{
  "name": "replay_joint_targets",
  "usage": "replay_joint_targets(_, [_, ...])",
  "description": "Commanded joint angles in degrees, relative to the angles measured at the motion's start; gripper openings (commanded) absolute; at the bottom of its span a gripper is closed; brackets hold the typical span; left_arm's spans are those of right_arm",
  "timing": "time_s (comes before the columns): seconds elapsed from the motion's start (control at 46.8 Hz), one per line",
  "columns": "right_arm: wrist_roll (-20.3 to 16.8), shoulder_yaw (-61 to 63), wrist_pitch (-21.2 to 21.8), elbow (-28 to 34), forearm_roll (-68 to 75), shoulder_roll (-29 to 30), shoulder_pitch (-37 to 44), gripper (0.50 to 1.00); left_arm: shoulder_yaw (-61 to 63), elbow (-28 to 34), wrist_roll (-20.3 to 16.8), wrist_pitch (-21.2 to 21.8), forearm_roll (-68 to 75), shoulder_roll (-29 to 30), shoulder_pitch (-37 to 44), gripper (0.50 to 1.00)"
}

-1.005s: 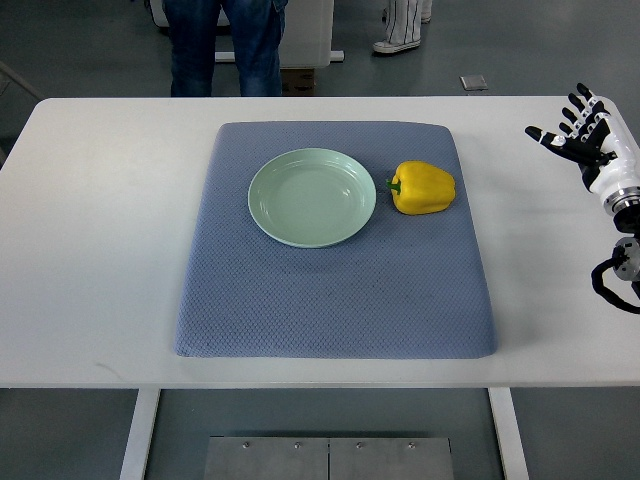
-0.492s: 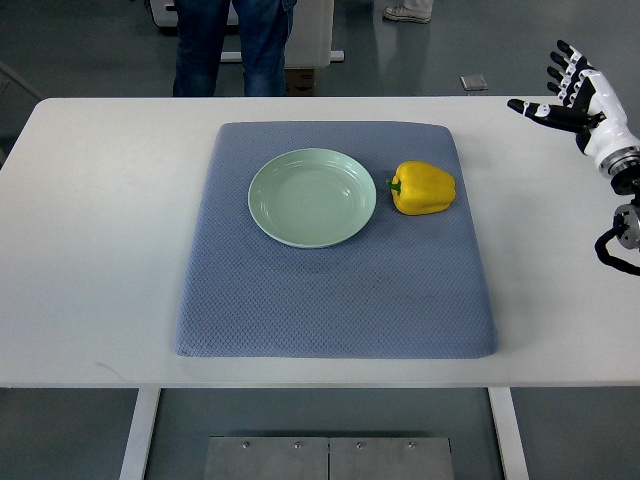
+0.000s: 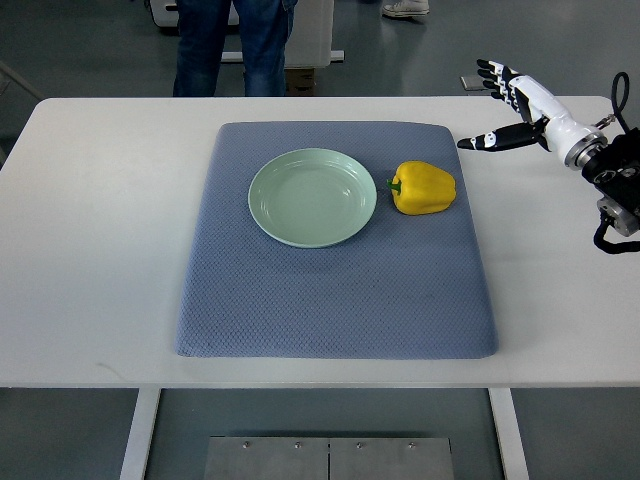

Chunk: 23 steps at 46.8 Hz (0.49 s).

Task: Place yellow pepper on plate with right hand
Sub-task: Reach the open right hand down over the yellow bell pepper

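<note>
the round pale green plate (image 3: pixel 312 197) sits empty on a blue-grey mat (image 3: pixel 335 290); the yellow bell pepper (image 3: pixel 423 188) lies beside it. my right hand (image 3: pixel 515 108), fingers spread, holds nothing.

Even, bright light from overhead fills the frame. The white desk (image 3: pixel 100 250) looks almost washed out, without hard glare. Shadows are faint and soft, thin under the yellow pepper (image 3: pixel 423 188). Focus is sharp throughout, with no visible blur.
</note>
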Motion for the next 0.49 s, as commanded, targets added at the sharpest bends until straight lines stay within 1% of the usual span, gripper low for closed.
replay_joint_targets(0.0, [0.0, -2.1, -0.9, 0.3, -0.5, 0.2, 0.9, 0.993, 0.0, 0.0, 0.0, 0.0, 0.0, 0.0, 0.0, 1.000])
replay_joint_targets(0.128, [0.0, -5.5, -1.5, 1.6, -0.6, 1.9, 2.7, 0.993, 0.0, 0.0, 0.0, 0.0, 0.0, 0.0, 0.0, 1.000])
replay_joint_targets(0.321, [0.0, -13.3, -4.5, 3.7, -3.2, 2.7, 4.0, 0.993, 0.0, 0.0, 0.0, 0.0, 0.0, 0.0, 0.0, 1.000])
replay_joint_targets(0.385, [0.0, -14.3, -5.4, 4.5, -4.1, 3.0, 4.5, 0.993, 0.0, 0.0, 0.0, 0.0, 0.0, 0.0, 0.0, 1.000])
replay_joint_targets(0.471, [0.0, -14.9, -5.6, 5.7, -5.0, 2.9, 5.4, 0.993, 0.0, 0.0, 0.0, 0.0, 0.0, 0.0, 0.0, 1.000])
